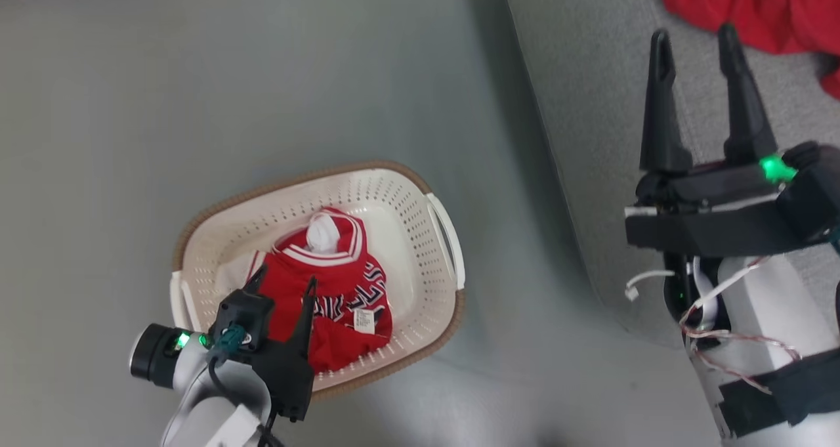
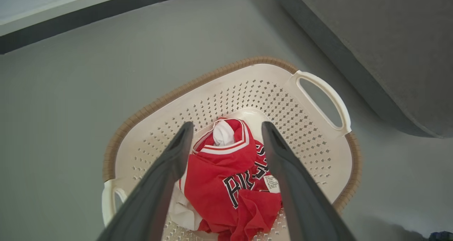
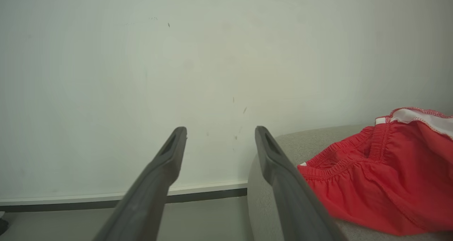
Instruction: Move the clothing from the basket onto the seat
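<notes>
The right gripper [image 3: 220, 138] stands open, empty, facing a pale wall [image 3: 177, 57]; red shorts [image 3: 382, 181] lie on the grey seat [image 3: 304, 142].

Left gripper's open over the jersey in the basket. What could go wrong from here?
1. The jersey lies bunched, so the open left gripper may pinch only a loose fold, and the cloth could slip out on the way to the seat.
2. The fingers stand well above the basket and its perforated wall. A low or off-centre grab might snag it and drag or tip the basket.
</notes>
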Controlling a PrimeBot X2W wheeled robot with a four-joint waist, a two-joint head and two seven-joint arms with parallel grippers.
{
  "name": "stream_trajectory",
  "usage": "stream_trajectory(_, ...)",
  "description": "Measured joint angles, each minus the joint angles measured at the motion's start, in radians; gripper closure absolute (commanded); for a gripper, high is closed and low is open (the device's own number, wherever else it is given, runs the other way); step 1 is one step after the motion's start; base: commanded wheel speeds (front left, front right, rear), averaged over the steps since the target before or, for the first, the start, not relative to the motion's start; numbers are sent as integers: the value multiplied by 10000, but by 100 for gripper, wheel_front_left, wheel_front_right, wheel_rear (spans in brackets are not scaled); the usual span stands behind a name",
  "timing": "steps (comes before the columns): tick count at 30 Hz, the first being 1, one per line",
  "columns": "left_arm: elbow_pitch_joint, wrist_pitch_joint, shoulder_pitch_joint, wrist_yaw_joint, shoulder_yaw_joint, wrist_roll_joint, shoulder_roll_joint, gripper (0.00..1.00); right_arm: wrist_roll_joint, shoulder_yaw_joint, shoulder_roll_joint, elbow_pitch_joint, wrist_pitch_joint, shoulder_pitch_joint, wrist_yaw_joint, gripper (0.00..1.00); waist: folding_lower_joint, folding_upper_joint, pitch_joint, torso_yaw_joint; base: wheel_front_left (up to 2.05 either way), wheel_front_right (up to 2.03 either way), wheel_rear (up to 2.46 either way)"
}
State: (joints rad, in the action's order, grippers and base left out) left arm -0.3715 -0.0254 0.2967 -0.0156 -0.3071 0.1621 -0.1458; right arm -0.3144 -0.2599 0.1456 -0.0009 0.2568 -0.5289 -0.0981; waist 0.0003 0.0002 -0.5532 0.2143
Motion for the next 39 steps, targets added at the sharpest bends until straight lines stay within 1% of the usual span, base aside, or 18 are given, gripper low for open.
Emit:
stream_trajectory(1,-178,73,106,77,-27,-29,-19,0,10,0,-13,-23,0,-169,0,0,-1,0,-150,46,0,0,0)
stream_trajectory(7,-865,337,794,178,-267,-428,-161,0,69,23,-121,-284,2,-1066,-2,0,-1,0,-1036,323,0,0,0)
stream_trajectory(8,-968,366,922,259,-301,-470,-184,0,69,23,-144,-297,2,-1202,-2,0,-1,0,-1183,370,0,0,0)
stream_trajectory(15,-1459,568,1776,353,-431,-725,-470,0,69,-12,-326,-589,4,-2079,-2,0,-1,1,-2225,712,0,0,0)
stream_trajectory(21,-1839,832,2737,518,-499,-993,-527,0,69,82,-337,-901,12,-2538,-4,0,-2,1,-3128,974,0,0,0)
stream_trajectory(26,-2374,865,3517,522,-531,-1221,-777,0,69,92,-443,-886,12,-2840,-31,0,-2,0,-3974,1181,0,0,0)
stream_trajectory(32,-2949,913,3907,523,-594,-1375,-876,0,69,94,-506,-788,12,-2842,-31,0,-2,0,-4522,1389,0,0,0)
stream_trajectory(39,-3480,913,4347,506,-658,-1712,-1083,0,69,96,-594,-717,12,-2844,-31,0,-3,0,-4741,1597,0,0,0)
